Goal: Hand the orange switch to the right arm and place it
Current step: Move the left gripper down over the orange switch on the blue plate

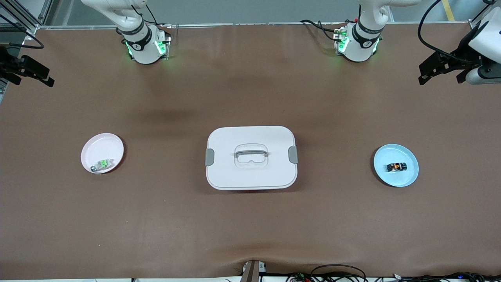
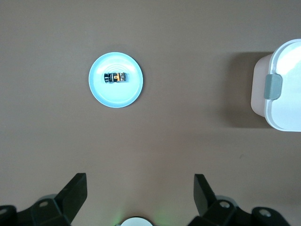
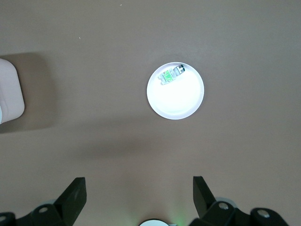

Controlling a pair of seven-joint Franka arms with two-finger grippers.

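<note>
The orange switch [image 1: 396, 167] [image 2: 116, 77], a tiny black-and-silver block with an orange middle, lies on a light blue plate [image 1: 407, 178] [image 2: 116, 96] toward the left arm's end of the table. My left gripper [image 1: 420, 74] [image 2: 141, 188] hangs high over the bare table at that end, open and empty, well apart from the plate. My right gripper [image 1: 50, 77] [image 3: 139, 190] hangs high over the table's other end, also open and empty.
A white lidded box [image 1: 251, 157] [image 2: 282, 89] [image 3: 9, 94] with grey clasps and a handle stands mid-table. A pale pink plate [image 1: 102, 147] [image 3: 176, 101] toward the right arm's end holds a similar tiny part with a green middle [image 1: 102, 164] [image 3: 170, 74].
</note>
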